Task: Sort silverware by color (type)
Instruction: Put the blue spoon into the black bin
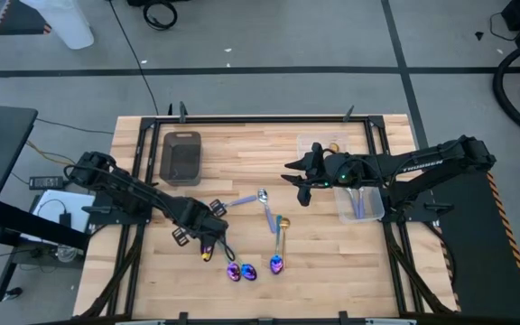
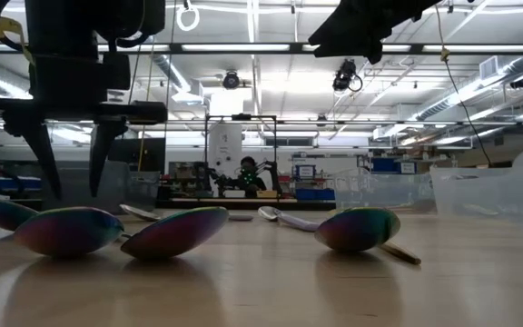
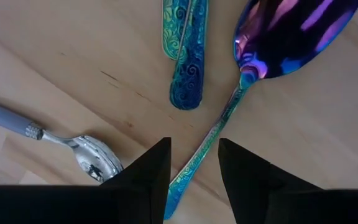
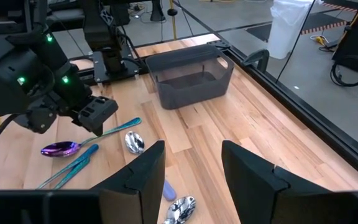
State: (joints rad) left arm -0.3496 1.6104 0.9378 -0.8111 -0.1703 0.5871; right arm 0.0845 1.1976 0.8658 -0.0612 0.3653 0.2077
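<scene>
Several slim spoons lie flat on the wooden table: iridescent ones point(image 1: 249, 271), two silver ones point(image 1: 262, 194) and a gold one point(image 1: 284, 221). My left gripper point(image 1: 211, 236) is open and low over the table. Its fingers stand on either side of the teal handle point(image 3: 197, 158) of an iridescent spoon whose purple bowl point(image 3: 297, 31) points away. I see no touch. A silver spoon bowl point(image 3: 95, 158) lies beside one finger. My right gripper point(image 1: 298, 185) is open and hovers above the table near the clear containers, holding nothing.
A dark grey tray point(image 1: 182, 155) sits toward the far left of the table. Two clear plastic containers point(image 1: 361, 206) point(image 1: 319, 144) stand on the right; the nearer one holds spoons. Two more iridescent handles point(image 3: 188, 56) lie close ahead of my left gripper. Spoons lie between the two arms.
</scene>
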